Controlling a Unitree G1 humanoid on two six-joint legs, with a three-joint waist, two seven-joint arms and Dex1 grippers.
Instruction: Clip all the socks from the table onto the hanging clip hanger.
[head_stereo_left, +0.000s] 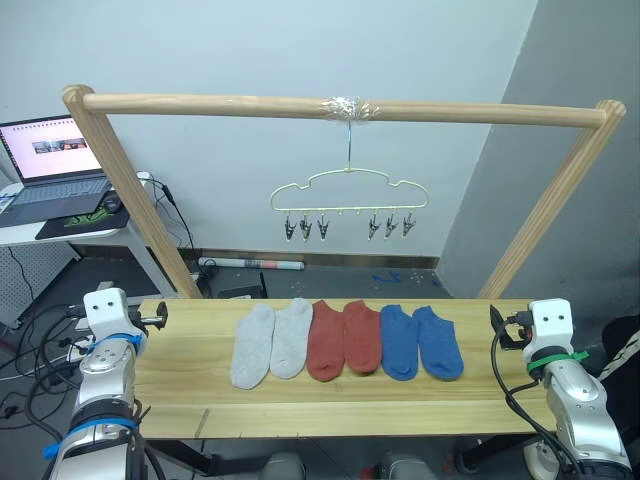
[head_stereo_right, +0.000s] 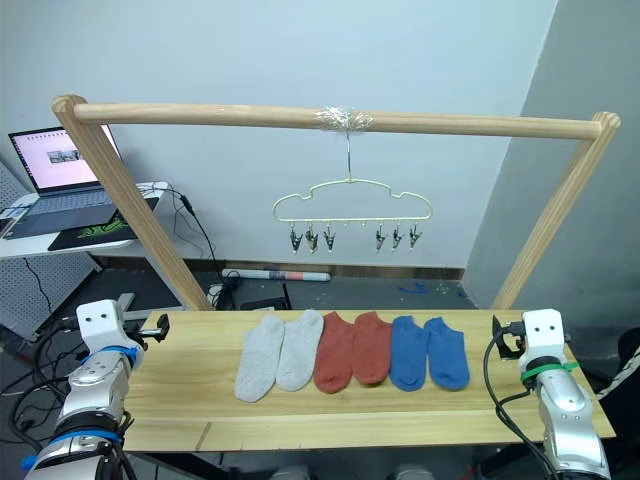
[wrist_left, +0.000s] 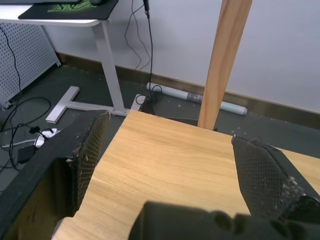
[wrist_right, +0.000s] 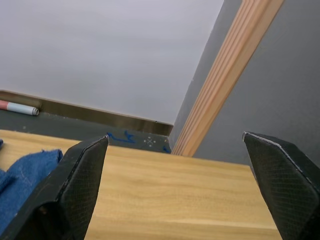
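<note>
Several socks lie side by side across the middle of the table (head_stereo_left: 350, 405): two light grey (head_stereo_left: 270, 343), two rust red (head_stereo_left: 343, 338), two blue (head_stereo_left: 420, 342). Above and behind them the pale yellow-green clip hanger (head_stereo_left: 348, 190) hangs from the rail, its grey clips (head_stereo_left: 305, 227) holding nothing. My left gripper (head_stereo_left: 155, 316) hovers over the table's left end, open, with bare wood between its fingers (wrist_left: 90, 150). At the right end my right gripper (head_stereo_left: 497, 325) is open too, a hand's width from the nearest blue sock (wrist_right: 25, 165).
A thick wooden rail (head_stereo_left: 340, 105) on two slanted posts (head_stereo_left: 130, 190) spans the table's back edge. A white desk (head_stereo_left: 70, 235) with a laptop (head_stereo_left: 55, 165) stands at the back left, with cables on the floor. A tube (head_stereo_left: 255, 264) lies by the wall.
</note>
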